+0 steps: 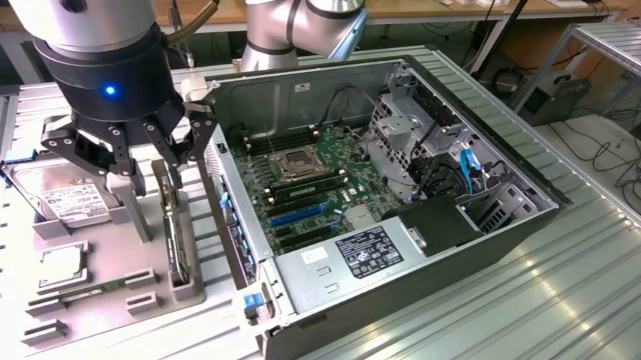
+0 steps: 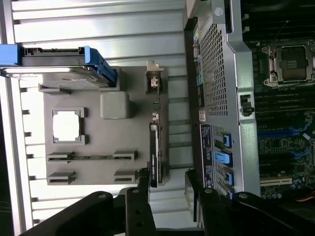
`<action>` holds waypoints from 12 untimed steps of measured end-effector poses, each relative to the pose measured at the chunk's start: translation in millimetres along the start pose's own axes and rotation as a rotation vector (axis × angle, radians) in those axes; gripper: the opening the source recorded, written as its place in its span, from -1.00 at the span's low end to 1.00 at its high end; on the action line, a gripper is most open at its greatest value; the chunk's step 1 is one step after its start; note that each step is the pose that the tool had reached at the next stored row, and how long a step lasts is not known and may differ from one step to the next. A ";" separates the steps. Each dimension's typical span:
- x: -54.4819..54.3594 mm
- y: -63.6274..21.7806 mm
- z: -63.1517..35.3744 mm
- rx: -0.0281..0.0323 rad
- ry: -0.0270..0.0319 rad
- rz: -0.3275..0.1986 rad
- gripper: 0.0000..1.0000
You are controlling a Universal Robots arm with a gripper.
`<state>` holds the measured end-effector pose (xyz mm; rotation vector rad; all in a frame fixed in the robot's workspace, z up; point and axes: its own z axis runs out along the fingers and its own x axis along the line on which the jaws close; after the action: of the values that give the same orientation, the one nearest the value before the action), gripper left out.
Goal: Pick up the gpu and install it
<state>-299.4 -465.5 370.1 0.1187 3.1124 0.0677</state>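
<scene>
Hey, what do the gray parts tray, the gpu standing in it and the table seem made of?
The parts tray looks like matte gray plastic, probably moulded or printed; no shine. The gpu is a thin dark circuit board seen edge-on, likely fibreglass. The table is ribbed bare metal, likely aluminium; bright reflections.

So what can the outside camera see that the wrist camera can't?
The outside view adds the arm's round body with its blue light and the silver power box inside the computer. The wrist view adds a flat-on look at the case's holed back wall. Both have the open gripper, the grey tray, the graphics card standing on edge in it, the hard drive and the chip socket.
</scene>
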 end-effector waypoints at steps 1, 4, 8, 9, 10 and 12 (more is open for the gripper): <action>0.7 -0.1 0.2 0.0001 0.0001 0.000 -0.15; 2.9 -0.3 1.1 0.0001 0.0001 0.000 -0.15; 6.3 -0.6 2.3 0.0001 0.0001 0.000 -0.15; 7.1 -0.7 2.6 0.0001 0.0001 0.000 -0.15; 7.9 -0.7 2.8 0.0001 0.0001 0.000 -0.15; 9.7 -0.9 3.4 0.0000 0.0001 0.000 -0.15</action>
<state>-309.0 -465.5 366.4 0.1189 3.1124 0.0677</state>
